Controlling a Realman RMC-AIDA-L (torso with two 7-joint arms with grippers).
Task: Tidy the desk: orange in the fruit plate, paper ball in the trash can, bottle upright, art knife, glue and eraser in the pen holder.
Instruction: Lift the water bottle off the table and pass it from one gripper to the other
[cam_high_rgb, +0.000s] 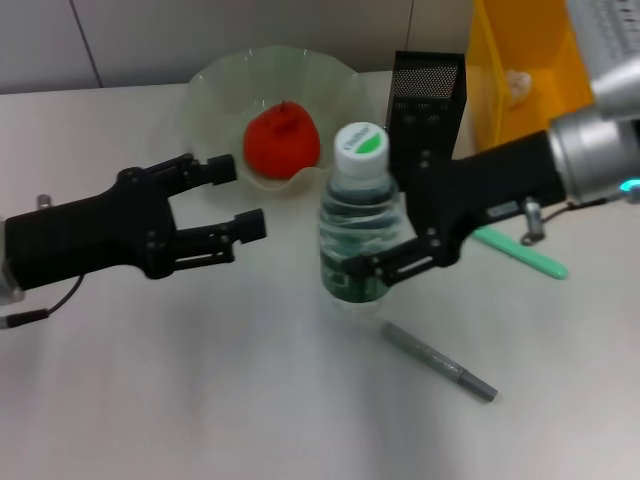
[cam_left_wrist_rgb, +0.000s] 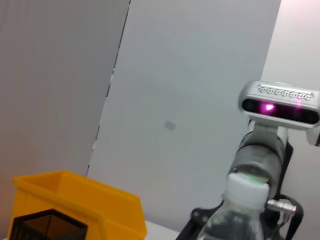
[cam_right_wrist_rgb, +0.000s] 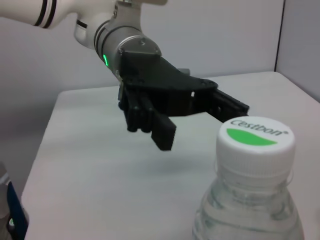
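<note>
Two grippers are flanking the bottle (cam_high_rgb: 358, 215), standing upright at frame centre on the tabletop (cam_high_rgb: 200, 380): left gripper (cam_high_rgb: 232, 197) is hovering spread and empty at centre-left, while right gripper (cam_high_rgb: 372, 268) is clasping its label.

I work at a plain white desk (cam_high_rgb: 200, 400) set against bare grey wall panels (cam_left_wrist_rgb: 190, 75), which reads as an office or test bench. Behind the bottle (cam_high_rgb: 357, 215) stands a black mesh pen holder (cam_high_rgb: 428, 85); a yellow trash can (cam_high_rgb: 520, 60) sits just beside that holder. In front of the bottle lies a grey pen (cam_high_rgb: 438, 362), stationery consistent with office use.
</note>
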